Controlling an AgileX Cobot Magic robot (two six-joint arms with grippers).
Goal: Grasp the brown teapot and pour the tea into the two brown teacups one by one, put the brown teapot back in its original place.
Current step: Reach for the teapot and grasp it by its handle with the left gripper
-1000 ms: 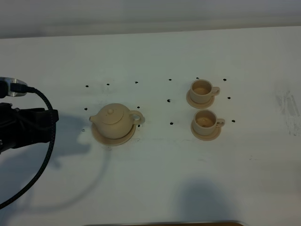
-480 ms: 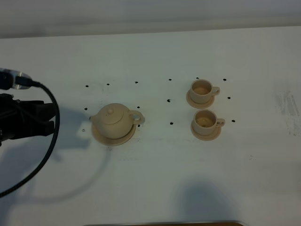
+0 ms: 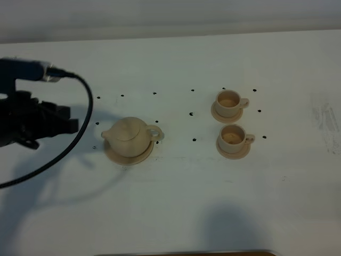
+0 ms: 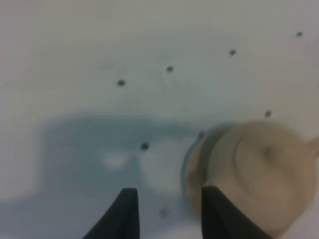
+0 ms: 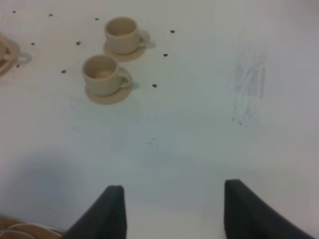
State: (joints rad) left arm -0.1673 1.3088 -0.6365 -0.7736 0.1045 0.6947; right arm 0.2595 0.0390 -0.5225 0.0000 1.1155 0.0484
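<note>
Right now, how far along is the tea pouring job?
Done: nothing I can confirm; the brown teapot sits on its saucer, and the far teacup and near teacup show no clear tea. In hand: the left gripper, open and empty, hovers beside the teapot. Left: likely grasp, pour into both cups, return the pot. The right gripper is open.

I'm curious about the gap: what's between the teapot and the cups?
Just white table with two small black dots; the exterior high view shows it.

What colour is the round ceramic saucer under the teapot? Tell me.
Beige-tan saucer, clearest in exterior high view.
</note>
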